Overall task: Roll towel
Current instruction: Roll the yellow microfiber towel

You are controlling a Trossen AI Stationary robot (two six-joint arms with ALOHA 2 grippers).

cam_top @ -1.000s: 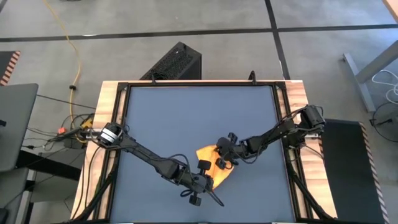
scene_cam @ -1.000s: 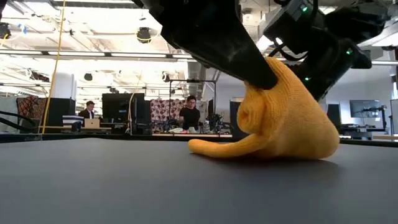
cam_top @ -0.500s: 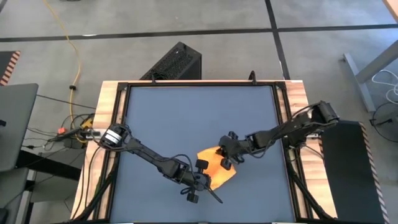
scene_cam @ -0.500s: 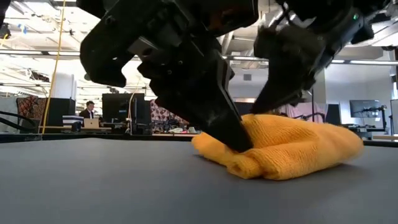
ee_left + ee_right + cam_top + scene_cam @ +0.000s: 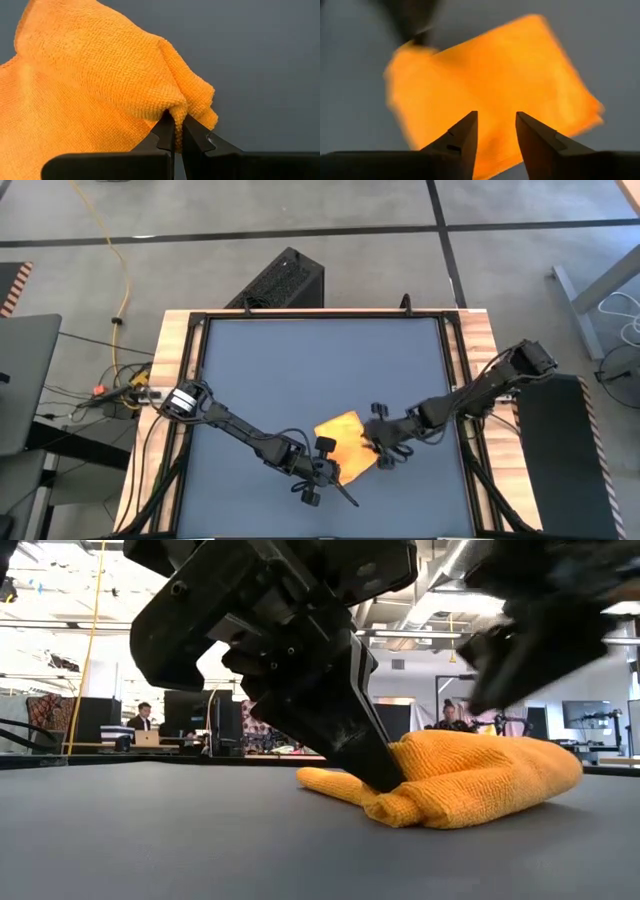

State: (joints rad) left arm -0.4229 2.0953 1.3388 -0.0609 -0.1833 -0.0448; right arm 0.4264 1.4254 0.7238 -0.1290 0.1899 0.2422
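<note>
The yellow-orange towel [image 5: 343, 442] lies folded in a low heap on the dark tabletop [image 5: 300, 370], near the front and right of the middle. My left gripper [image 5: 175, 126] is shut on the towel at its near end; in the low view its fingertips [image 5: 383, 778] come down at the towel [image 5: 480, 775]. My right gripper [image 5: 496, 120] is open and hovers over the towel's [image 5: 490, 75] right side without touching it. It also shows in the high view as the right gripper [image 5: 382, 445]. My left gripper pinches a bunched fold at the towel's near edge [image 5: 178, 107] between its two shut fingers. The fingers slant down from the table's left and far side, tips close to the tabletop. The pinched fold [image 5: 392, 802] stands up a little. The remainder of the towel lies slack on the table.
Wooden rails [image 5: 180, 380] frame the dark tabletop on the left and right. Bare table stretches far and left of the towel. People sit at desks [image 5: 145, 730] in the room beyond the table.
The towel, held up in a peak by both grippers a second ago, has dropped into a low folded heap on the table. My left gripper has sunk with its fold. My right gripper has let go, risen and drawn back toward the table's right edge.
</note>
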